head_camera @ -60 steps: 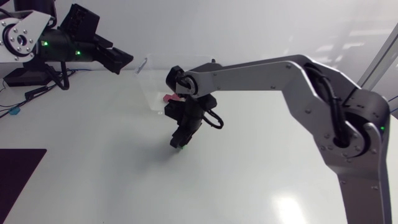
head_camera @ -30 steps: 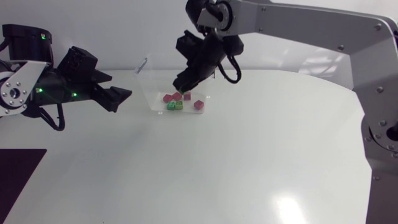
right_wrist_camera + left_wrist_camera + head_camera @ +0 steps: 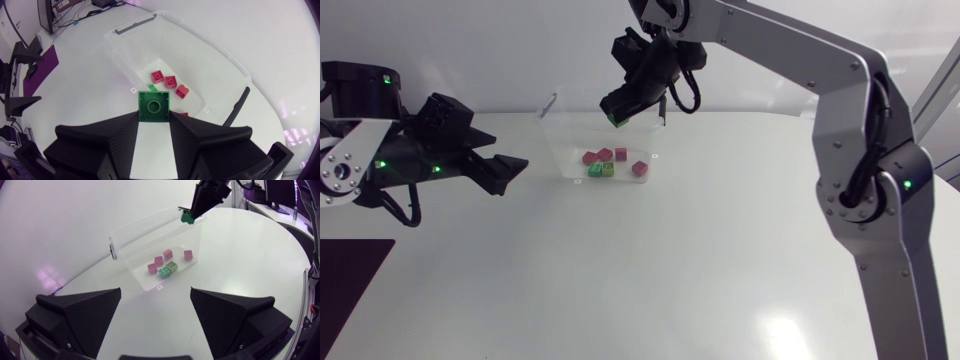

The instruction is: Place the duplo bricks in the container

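High over the table [image 3: 670, 270], in the head view, the right gripper [image 3: 612, 113] pinches a green brick [image 3: 616, 122] at its tips, above the far side of the clear container [image 3: 560, 150]. On the container's floor lie six bricks [image 3: 605, 155] (four red, two green). The left gripper [image 3: 515, 165] sits well off to the container's side. I judge the step in hand to be the carry. It would go best if the brick were carried further inward from the wall and lowered before the fingers part, so that it cannot clip the rim and bounce out. In the left wrist view the left gripper's fingers [image 3: 85, 310] stand wide apart with nothing between them, and the container lies ahead. This lower angle sets the brick [image 3: 186, 217] close by the rim's far corner, clear of the bricks below, which the head view flattens. Whether it is truly inside the rim line I cannot tell. In the right wrist view both fingers [image 3: 125, 132] press the brick from two sides, its hollow underside toward the camera, with the open container and red bricks beyond. Only here is the grip itself plain, though the held brick hides most of the green ones inside.
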`<state>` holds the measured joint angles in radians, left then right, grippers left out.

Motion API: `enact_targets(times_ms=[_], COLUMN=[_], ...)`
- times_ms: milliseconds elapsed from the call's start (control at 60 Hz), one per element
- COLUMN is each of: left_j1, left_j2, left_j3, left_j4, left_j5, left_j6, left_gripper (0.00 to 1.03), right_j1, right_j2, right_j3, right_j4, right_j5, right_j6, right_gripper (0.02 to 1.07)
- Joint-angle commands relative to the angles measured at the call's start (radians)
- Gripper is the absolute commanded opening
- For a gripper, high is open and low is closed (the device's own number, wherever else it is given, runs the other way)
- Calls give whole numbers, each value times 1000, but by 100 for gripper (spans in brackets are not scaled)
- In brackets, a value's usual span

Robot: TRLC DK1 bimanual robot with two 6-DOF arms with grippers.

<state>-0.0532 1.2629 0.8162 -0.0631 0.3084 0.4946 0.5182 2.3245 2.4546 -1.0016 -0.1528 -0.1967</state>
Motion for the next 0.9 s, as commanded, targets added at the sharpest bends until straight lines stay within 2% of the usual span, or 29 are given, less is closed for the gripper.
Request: enact_targets(times_ms=[0, 133, 883], left_j1=[7, 10, 15], left_j2=[-19, -22, -43], left_j3=[-29, -28, -37], left_j4=[16, 17, 17], left_j5=[5, 6, 9], left_j6=[10, 10, 7], left_gripper=[97, 97, 97], right_j1=[-23, -33, -92], right_j2=[72, 124, 141], right_j3=[109, 202, 225], right_j4=[-43, -88, -91], right_j5=[6, 6, 18], right_j6=[36, 46, 85], right_gripper=[31, 31, 31])
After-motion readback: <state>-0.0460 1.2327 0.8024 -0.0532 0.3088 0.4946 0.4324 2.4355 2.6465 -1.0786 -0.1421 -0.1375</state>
